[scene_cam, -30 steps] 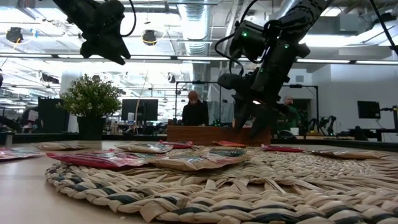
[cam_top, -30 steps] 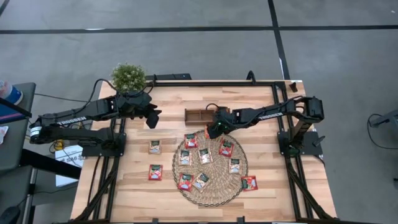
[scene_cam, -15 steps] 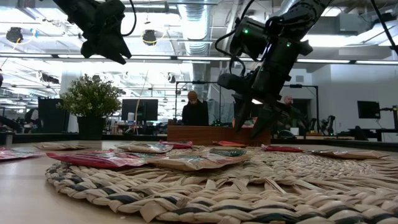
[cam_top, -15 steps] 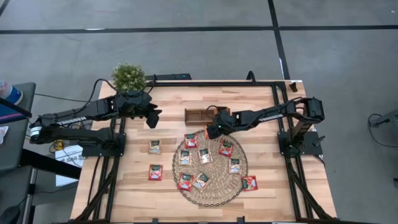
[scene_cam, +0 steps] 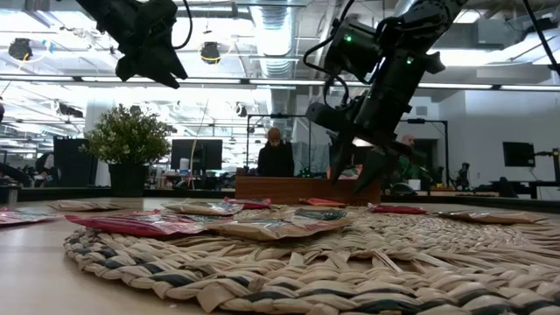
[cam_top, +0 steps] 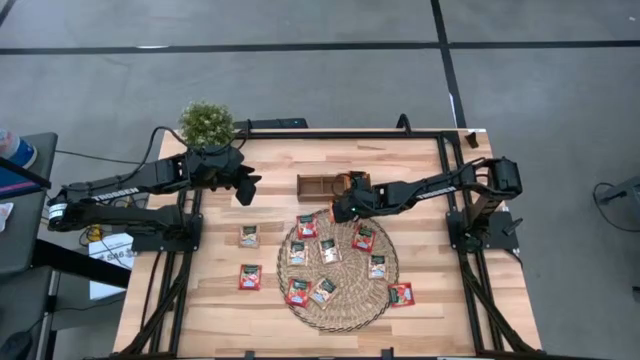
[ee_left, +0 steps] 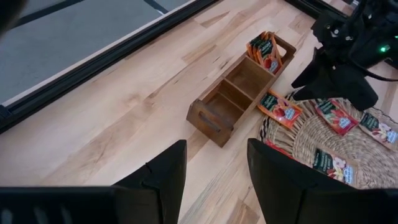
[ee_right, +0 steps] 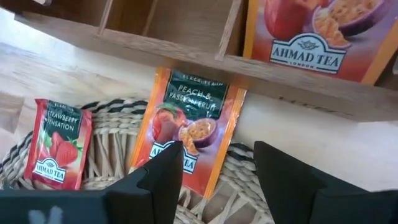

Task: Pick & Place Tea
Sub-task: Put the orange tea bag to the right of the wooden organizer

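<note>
Few sachets (ee_left: 264, 51) in tray (cam_top: 325, 185); most left on mat (cam_top: 340, 300), bench (cam_top: 220, 300). Right claw (ee_right: 214, 158) wide, empty, above peach sachet (ee_right: 186, 127). Left claw (ee_left: 214, 165) wide, idle.

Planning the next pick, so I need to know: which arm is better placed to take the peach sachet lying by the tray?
Right. The right gripper, open and empty, hangs right over the peach sachet at the mat's edge beside the tray. The left gripper hovers open, farther off over bare table.

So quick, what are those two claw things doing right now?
Left tool: open, empty, raised above the table.
Right tool: open, empty, above a peach tea sachet by the wooden tray.
</note>
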Robot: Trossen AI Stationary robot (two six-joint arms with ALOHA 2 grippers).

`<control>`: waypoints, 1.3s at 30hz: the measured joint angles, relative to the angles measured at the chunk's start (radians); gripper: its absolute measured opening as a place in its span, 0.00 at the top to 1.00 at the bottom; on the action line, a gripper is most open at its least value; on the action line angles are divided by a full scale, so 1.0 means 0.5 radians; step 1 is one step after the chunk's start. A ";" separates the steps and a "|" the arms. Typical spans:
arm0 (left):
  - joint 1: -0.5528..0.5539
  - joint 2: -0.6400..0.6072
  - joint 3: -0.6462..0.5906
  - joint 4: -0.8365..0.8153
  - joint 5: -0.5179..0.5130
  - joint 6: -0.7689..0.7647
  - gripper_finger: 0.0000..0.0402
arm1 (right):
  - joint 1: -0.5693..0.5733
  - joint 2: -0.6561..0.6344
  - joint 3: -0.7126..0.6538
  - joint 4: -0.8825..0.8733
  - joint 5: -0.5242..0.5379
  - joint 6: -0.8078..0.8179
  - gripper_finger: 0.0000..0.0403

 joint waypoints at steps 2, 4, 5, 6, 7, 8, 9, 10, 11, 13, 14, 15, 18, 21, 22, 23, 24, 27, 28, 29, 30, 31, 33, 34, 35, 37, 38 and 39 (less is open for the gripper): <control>0.000 0.000 0.000 0.000 0.015 0.000 0.60 | 0.012 0.065 0.000 0.057 -0.026 0.014 0.53; 0.001 0.000 0.000 0.000 0.027 0.000 0.60 | 0.029 0.134 -0.005 0.127 -0.060 0.018 0.54; 0.001 0.000 0.000 0.000 0.043 -0.002 0.60 | 0.036 0.168 0.006 0.185 -0.056 0.027 0.54; 0.001 0.000 -0.001 0.000 0.052 -0.002 0.60 | 0.041 0.189 0.008 0.212 -0.071 0.043 0.54; 0.001 0.000 -0.001 0.002 0.062 -0.002 0.60 | 0.041 0.202 0.015 0.218 -0.072 0.047 0.55; 0.001 -0.001 -0.001 0.006 0.074 -0.002 0.60 | 0.041 0.212 0.022 0.218 -0.072 0.047 0.55; 0.001 0.000 -0.001 0.006 0.080 -0.002 0.60 | 0.041 0.222 0.030 0.218 -0.073 0.047 0.55; 0.001 -0.001 -0.001 0.006 0.083 -0.002 0.60 | 0.045 0.224 0.035 0.218 -0.063 0.047 0.56; 0.001 -0.001 -0.001 0.008 0.083 -0.003 0.60 | 0.051 0.222 0.038 0.215 -0.046 0.047 0.56; 0.001 -0.001 -0.001 0.007 0.091 -0.016 0.60 | 0.055 0.217 0.038 0.212 -0.018 0.044 0.57; 0.001 -0.001 -0.001 0.008 0.093 -0.016 0.60 | 0.055 0.217 0.037 0.211 -0.014 0.047 0.57; 0.001 -0.001 -0.001 0.007 0.093 -0.016 0.60 | 0.055 0.217 0.037 0.210 -0.015 0.048 0.58; 0.001 -0.001 -0.001 0.007 0.093 -0.016 0.60 | 0.055 0.217 0.036 0.212 -0.015 0.049 0.58; 0.001 -0.001 -0.001 0.007 0.093 -0.013 0.60 | 0.055 0.218 0.037 0.226 -0.014 0.049 0.58; 0.001 -0.001 -0.001 0.007 0.093 -0.013 0.60 | 0.053 0.219 0.048 0.216 -0.015 0.049 0.58; 0.001 -0.001 -0.001 0.007 0.093 -0.013 0.60 | 0.050 0.222 0.058 0.212 -0.019 0.047 0.58; 0.001 -0.001 -0.001 0.007 0.093 -0.013 0.60 | 0.050 0.223 0.064 0.211 -0.028 0.030 0.59; 0.001 -0.001 -0.001 0.007 0.093 -0.009 0.60 | 0.050 0.233 0.074 0.193 -0.031 0.014 0.61; 0.001 -0.001 -0.001 0.007 0.093 -0.008 0.60 | 0.050 0.236 0.077 0.175 -0.029 0.014 0.62; 0.001 -0.001 -0.001 0.007 0.093 -0.008 0.60 | 0.050 0.236 0.079 0.152 -0.036 0.014 0.64; 0.001 -0.001 -0.001 0.006 0.093 -0.008 0.60 | 0.050 0.236 0.080 0.126 -0.044 0.013 0.65; 0.001 -0.001 -0.001 0.007 0.093 -0.007 0.60 | 0.050 0.237 0.082 0.105 -0.050 0.013 0.67; 0.001 -0.001 -0.001 0.006 0.093 -0.005 0.60 | 0.059 0.255 0.083 0.083 -0.043 0.012 0.71; 0.001 -0.001 -0.001 0.007 0.093 0.002 0.60 | 0.064 0.257 0.083 0.079 -0.040 0.012 0.73; 0.001 -0.001 -0.001 0.007 0.093 0.002 0.60 | 0.065 0.257 0.082 0.079 -0.040 0.009 0.74; 0.001 0.000 -0.001 0.007 0.093 0.002 0.60 | 0.065 0.258 0.082 0.077 -0.040 -0.002 0.77; 0.001 0.000 -0.001 0.007 0.093 0.002 0.60 | 0.065 0.258 0.081 0.073 -0.040 -0.002 0.78; 0.001 -0.001 -0.001 0.007 0.093 0.002 0.60 | 0.065 0.258 0.081 0.067 -0.040 -0.003 0.79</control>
